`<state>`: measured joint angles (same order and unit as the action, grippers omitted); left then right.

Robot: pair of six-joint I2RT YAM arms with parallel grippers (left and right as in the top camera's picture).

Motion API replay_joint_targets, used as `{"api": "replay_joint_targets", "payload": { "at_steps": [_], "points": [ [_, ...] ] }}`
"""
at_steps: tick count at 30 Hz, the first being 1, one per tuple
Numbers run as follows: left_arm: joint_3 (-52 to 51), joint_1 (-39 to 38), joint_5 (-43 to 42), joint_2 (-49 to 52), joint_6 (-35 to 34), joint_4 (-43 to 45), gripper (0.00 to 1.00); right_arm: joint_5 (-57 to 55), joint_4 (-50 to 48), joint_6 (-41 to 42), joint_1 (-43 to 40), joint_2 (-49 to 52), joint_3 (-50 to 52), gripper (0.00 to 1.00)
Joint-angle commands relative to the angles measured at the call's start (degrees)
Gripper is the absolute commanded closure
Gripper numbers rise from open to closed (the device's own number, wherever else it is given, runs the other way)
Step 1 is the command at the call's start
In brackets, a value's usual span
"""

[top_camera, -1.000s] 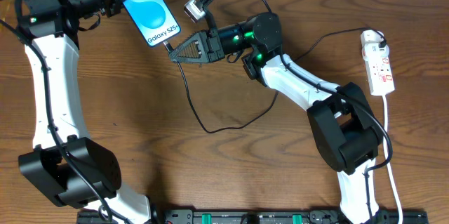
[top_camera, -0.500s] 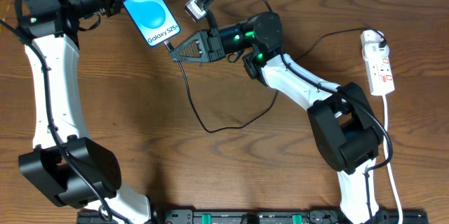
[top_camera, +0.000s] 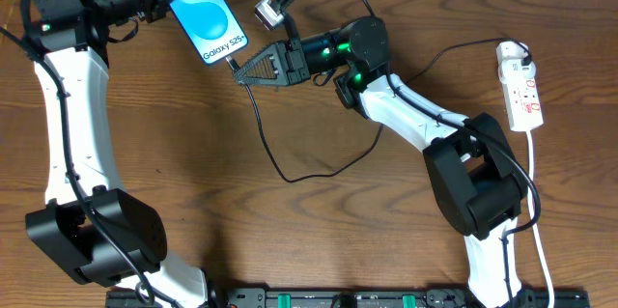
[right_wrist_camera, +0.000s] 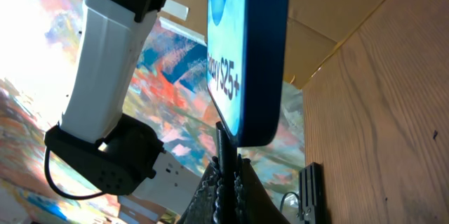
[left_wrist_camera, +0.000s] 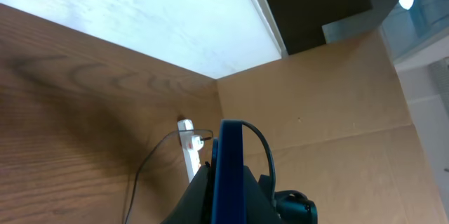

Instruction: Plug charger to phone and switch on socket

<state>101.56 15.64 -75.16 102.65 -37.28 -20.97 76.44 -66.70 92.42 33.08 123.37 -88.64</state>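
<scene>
R fingers [right_wrist_camera: 242,196] pinched shut on charger [right_wrist_camera: 222,143] at its plug, tip touching phone [right_wrist_camera: 245,55] bottom edge. Phone held up off surface [top_camera: 193,154], clamped btwn closed L fingers [left_wrist_camera: 198,201]. Socket [top_camera: 521,91] lies far R on surface, well apart from both.

We can read one line of text: dark letters spelling "Galaxy S25+" on the bright blue screen of the phone [top_camera: 208,20], at the far left of the scene in the overhead view. The line sits near the screen's lower end, below a darker circle. In the right wrist view we see the same phone [right_wrist_camera: 245,55] almost edge-on, and only "axy S25+" shows, turned sideways. The socket [top_camera: 521,91] at the far right carries red-orange marks, too small for us to read.
</scene>
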Motion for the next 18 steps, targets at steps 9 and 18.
{"api": "replay_joint_targets", "payload": {
  "at_steps": [9,18],
  "points": [
    [0.44,-0.63,-4.98,0.00,0.57,0.07,0.92,-4.50,-0.17,0.37,-1.36,0.50,-0.07,0.99],
    [0.44,-1.14,-4.96,0.00,0.59,0.07,0.92,-5.66,-0.17,0.37,-1.38,0.50,-0.07,0.99]
  ]
}}
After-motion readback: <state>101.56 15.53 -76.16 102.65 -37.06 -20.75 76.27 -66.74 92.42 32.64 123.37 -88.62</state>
